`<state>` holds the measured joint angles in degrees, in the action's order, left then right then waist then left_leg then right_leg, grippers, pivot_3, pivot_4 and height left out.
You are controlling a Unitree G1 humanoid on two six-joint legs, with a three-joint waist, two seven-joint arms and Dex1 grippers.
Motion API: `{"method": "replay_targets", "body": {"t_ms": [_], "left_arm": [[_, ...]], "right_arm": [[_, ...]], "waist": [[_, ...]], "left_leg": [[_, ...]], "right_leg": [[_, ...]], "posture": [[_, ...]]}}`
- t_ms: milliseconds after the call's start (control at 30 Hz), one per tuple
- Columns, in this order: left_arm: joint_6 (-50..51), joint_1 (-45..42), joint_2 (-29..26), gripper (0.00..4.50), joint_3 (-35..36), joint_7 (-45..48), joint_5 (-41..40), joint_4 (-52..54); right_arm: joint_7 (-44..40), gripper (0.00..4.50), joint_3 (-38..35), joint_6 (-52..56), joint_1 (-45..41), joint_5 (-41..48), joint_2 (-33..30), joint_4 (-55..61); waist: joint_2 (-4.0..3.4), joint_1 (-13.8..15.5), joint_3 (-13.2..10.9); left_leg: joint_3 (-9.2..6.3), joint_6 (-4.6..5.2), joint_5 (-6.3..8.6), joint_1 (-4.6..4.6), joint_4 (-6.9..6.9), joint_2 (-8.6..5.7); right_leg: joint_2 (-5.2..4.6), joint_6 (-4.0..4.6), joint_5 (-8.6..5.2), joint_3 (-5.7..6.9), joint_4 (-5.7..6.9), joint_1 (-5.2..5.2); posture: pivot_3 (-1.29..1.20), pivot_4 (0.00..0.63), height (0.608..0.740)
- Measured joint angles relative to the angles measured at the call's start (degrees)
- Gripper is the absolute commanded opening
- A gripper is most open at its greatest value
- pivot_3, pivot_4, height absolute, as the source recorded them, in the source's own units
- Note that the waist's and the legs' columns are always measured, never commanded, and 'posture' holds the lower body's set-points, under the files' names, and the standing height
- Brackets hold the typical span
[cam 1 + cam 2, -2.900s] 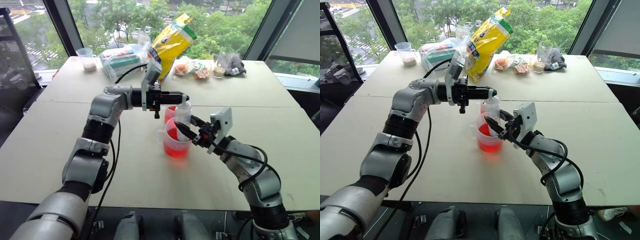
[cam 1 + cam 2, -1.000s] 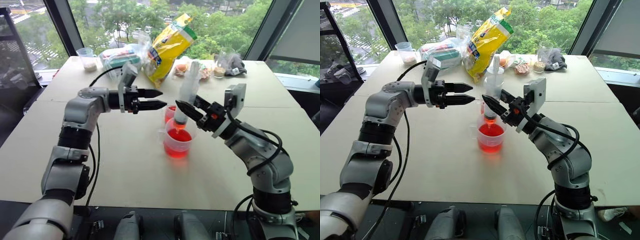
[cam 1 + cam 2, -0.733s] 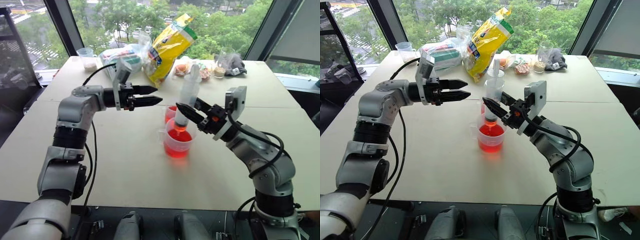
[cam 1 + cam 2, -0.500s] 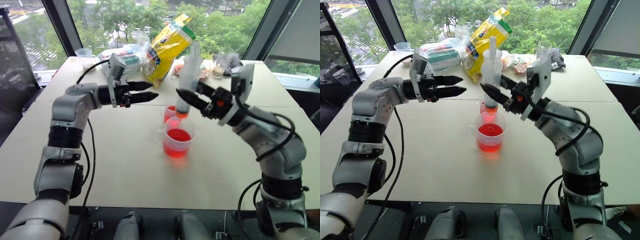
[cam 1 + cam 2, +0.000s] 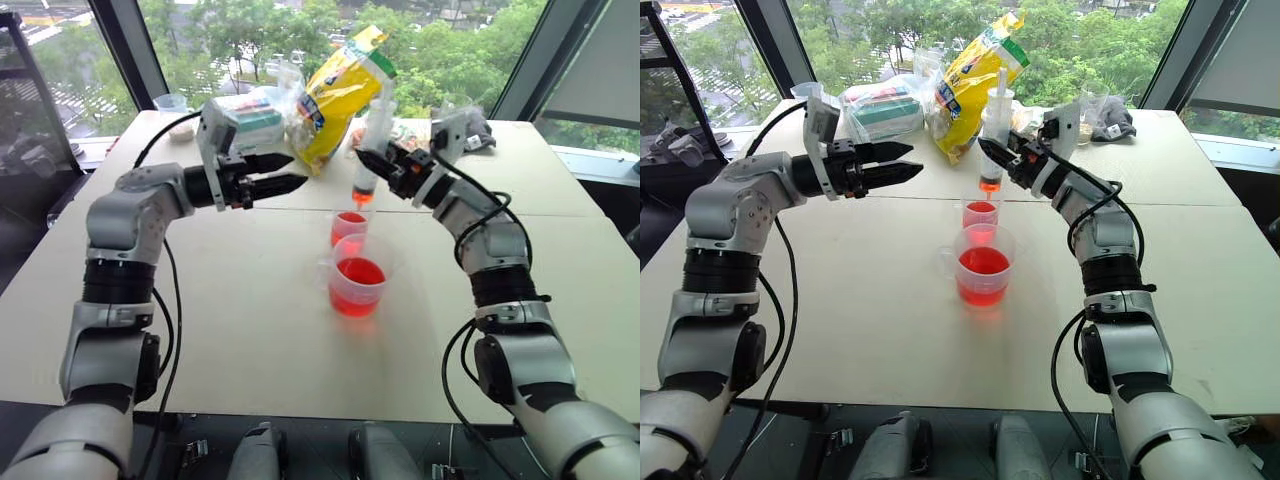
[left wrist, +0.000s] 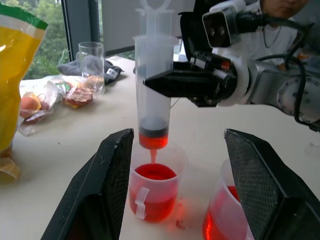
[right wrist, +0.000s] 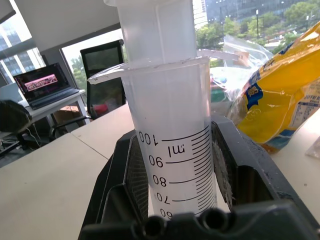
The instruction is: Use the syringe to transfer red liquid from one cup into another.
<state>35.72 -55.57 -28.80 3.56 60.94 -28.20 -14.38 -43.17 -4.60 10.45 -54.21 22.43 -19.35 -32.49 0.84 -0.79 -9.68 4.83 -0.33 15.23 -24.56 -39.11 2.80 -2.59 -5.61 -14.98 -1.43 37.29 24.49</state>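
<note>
My right gripper (image 5: 378, 163) is shut on the barrel of the syringe (image 5: 370, 140) and holds it upright. The orange-red tip hangs just above the narrower cup (image 5: 347, 226), which holds red liquid (image 6: 154, 173). A little red shows at the bottom of the barrel under the dark plunger seal. The wider handled cup (image 5: 358, 286) stands just in front, about half full of red liquid. My left gripper (image 5: 288, 180) is open and empty, level, pointing at the syringe from the left with a gap between. The right wrist view shows the graduated barrel (image 7: 172, 150) between my fingers.
Along the table's far edge lie a yellow bag (image 5: 342, 90), clear plastic bags (image 5: 245, 112), a cup with beige grains (image 5: 172, 108), snack packets (image 5: 395, 140), a glass (image 6: 91, 60) and a dark cloth (image 5: 470, 125). A person (image 6: 280, 10) sits to the right of the table.
My right arm lifted the syringe out of the wider cup and carried it away from me to above the narrower cup. My left gripper drew slightly left and up, and opened.
</note>
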Motion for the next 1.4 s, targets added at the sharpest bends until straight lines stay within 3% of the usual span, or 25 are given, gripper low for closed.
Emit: {"method": "replay_targets", "body": {"t_ms": [233, 533, 967, 1067, 1200, 1400], "left_arm": [[-6.29, -12.46, 6.00, 2.94, -2.24, 1.98, 2.09, -12.27], [-18.69, -25.27, 11.92, 2.94, -4.98, 6.48, 9.24, -36.65], [-26.51, -31.46, 16.86, 2.94, -3.31, 5.22, 14.59, -51.16], [-27.47, -31.89, 17.66, 2.12, -2.37, 4.73, 15.10, -52.65], [-27.93, -31.90, 17.77, 0.18, -1.51, 3.80, 15.34, -53.69], [-28.79, -31.89, 18.10, 0.08, -0.95, 4.46, 16.35, -54.15]], "right_arm": [[-0.57, 1.42, -0.10, -1.26, 0.03, -1.54, 0.65, -0.60], [-1.09, 1.42, 0.22, -1.30, 0.96, -3.59, 0.80, -0.43], [-1.42, 1.42, 1.09, -1.21, 1.84, -4.27, 0.80, 1.08], [-1.49, 1.42, 1.05, -1.16, 1.99, -4.30, 0.70, 1.09], [-2.00, 1.42, 1.08, -1.16, 2.38, -4.41, 0.65, 1.37], [-1.99, 1.42, 1.09, -0.07, 2.60, -4.96, 0.23, 2.79]], "waist": [[0.00, -0.11, 0.00], [-0.01, -0.25, -0.01], [-0.01, -0.18, -0.02], [0.00, -0.21, -0.02], [-0.01, -0.28, -0.02], [-0.01, -0.18, -0.02]], "left_leg": [[0.04, 0.00, 0.00, 0.02, 0.00, -0.01], [0.06, 0.00, 0.00, 0.02, 0.04, 0.00], [0.06, 0.01, 0.01, -0.03, 0.04, -0.01], [0.05, 0.01, 0.01, -0.02, 0.04, -0.01], [0.05, 0.01, 0.00, -0.02, 0.04, 0.00], [0.05, 0.01, 0.01, -0.03, 0.04, 0.00]], "right_leg": [[0.04, 0.00, 0.00, 0.01, 0.02, 0.00], [0.07, -0.01, 0.00, 0.00, 0.01, 0.04], [0.06, -0.01, -0.01, 0.00, -0.02, 0.05], [0.06, -0.01, -0.01, 0.00, -0.02, 0.05], [0.07, -0.01, 0.00, 0.00, 0.00, 0.06], [0.07, -0.01, 0.00, 0.00, -0.01, 0.06]], "posture": [[0.00, 0.150, 0.740], [0.00, 0.150, 0.740], [0.00, 0.150, 0.740], [0.00, 0.150, 0.740], [0.00, 0.150, 0.740], [0.00, 0.150, 0.740]]}}
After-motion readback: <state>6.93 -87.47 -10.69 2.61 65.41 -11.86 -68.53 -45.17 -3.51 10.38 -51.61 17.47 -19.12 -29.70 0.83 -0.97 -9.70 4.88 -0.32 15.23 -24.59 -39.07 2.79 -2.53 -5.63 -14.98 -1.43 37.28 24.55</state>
